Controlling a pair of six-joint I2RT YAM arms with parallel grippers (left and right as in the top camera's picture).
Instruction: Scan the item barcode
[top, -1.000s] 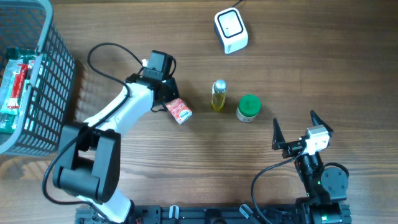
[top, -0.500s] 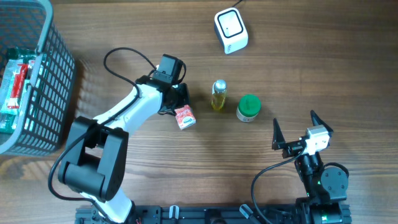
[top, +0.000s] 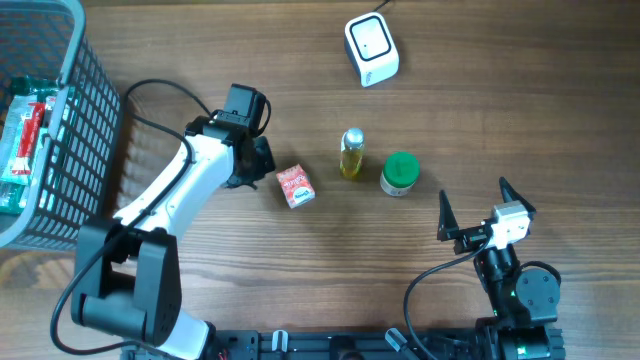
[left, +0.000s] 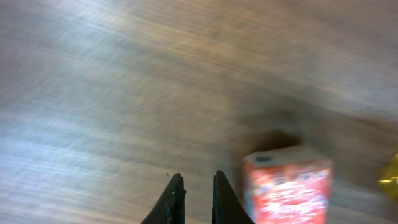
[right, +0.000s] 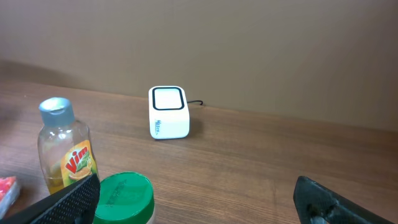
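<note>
A small red box (top: 295, 186) lies on the wooden table, and the left wrist view shows it blurred (left: 287, 190) just right of my fingers. My left gripper (top: 262, 158) sits a little up and left of the box, apart from it. Its fingers (left: 198, 186) are shut with nothing between them. The white barcode scanner (top: 371, 48) stands at the far middle of the table, window up, and the right wrist view shows it too (right: 168, 112). My right gripper (top: 472, 192) rests open and empty at the near right.
A yellow dish-soap bottle (top: 351, 153) and a green-lidded jar (top: 400, 172) stand between the box and my right gripper. The right wrist view shows the bottle (right: 65, 146) and the jar (right: 123, 198) close ahead. A grey wire basket (top: 90, 110) holding packets fills the far left.
My left gripper reached right to the red box, which shifted slightly right, then drew back to the left, leaving the box lying on the table. The right arm has not moved.
</note>
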